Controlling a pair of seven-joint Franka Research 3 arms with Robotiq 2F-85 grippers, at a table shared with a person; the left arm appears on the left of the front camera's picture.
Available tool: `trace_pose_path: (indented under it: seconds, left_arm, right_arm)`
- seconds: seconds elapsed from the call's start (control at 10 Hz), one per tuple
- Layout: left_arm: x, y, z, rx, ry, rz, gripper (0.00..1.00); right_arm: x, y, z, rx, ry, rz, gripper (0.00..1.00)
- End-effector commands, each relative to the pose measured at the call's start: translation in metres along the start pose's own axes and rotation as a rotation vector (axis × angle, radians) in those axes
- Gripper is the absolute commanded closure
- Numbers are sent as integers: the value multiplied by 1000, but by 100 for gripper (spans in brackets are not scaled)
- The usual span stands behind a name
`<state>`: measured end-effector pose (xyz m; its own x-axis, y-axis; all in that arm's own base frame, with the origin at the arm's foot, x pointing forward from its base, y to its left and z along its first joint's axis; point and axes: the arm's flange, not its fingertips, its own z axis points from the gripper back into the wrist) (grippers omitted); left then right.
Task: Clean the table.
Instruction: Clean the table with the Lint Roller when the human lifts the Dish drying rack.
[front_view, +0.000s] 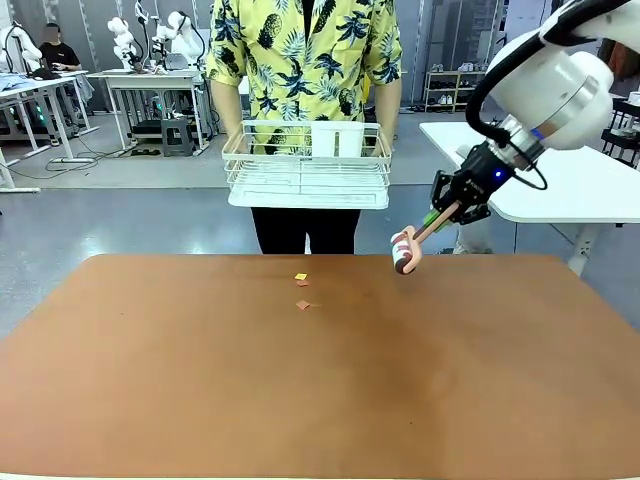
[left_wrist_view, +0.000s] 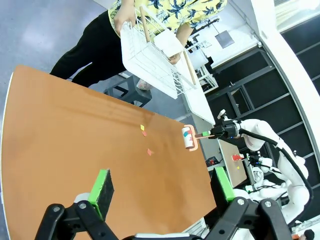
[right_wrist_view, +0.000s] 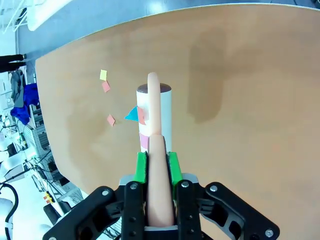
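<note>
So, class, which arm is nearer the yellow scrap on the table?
Right. The right arm holds its lint roller near the yellow scrap, jaws shut on the handle; the left arm sits far back across the table.

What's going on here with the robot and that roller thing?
The right arm's fingers are shut on the pink handle of a lint roller, held at the far side of the brown table, with paper bits stuck to it. A few scraps lie nearby. A person stands opposite, holding a white wire basket.
</note>
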<state>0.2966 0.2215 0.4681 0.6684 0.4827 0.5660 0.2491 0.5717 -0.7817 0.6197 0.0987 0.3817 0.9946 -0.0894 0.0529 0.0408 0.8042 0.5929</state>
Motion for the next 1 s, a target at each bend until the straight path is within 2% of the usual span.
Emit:
trace_pose_path:
  seconds: [0.0,0.2,0.7,0.9]
  left_arm:
    - [1,0,2,-5,-7,0,0]
    - [1,0,2,-5,-7,0,0]
    - [1,0,2,-5,-7,0,0]
    - [1,0,2,-5,-7,0,0]
  right_arm:
    - [-8,-7,-14,38,-8,-22,79]
    - [-17,-13,-26,54,42,-42,79]
    - [-33,-22,-43,86,71,-47,79]
    - [-23,-20,-42,51,67,-79,79]
